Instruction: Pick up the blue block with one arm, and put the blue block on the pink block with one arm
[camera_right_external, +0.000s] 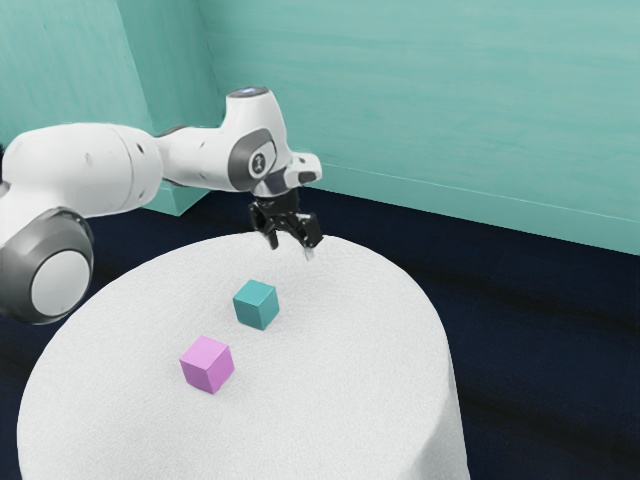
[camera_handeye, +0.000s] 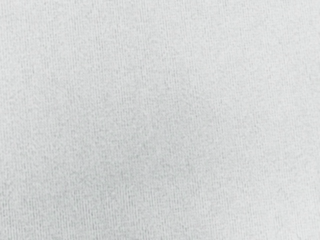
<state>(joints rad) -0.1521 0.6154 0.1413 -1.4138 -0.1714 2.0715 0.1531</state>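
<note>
The tool (camera_right_external: 291, 245) hangs released over the worktop (camera_right_external: 380, 330), blue block (camera_right_external: 256, 304) apart from it, pink block (camera_right_external: 207, 363) farther. An off-centre descent could knock the blue block aside

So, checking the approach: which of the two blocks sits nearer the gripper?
The blue block, the teal-coloured one. It lies closer to the gripper than the pink block, which sits beyond it, farther away.
</note>
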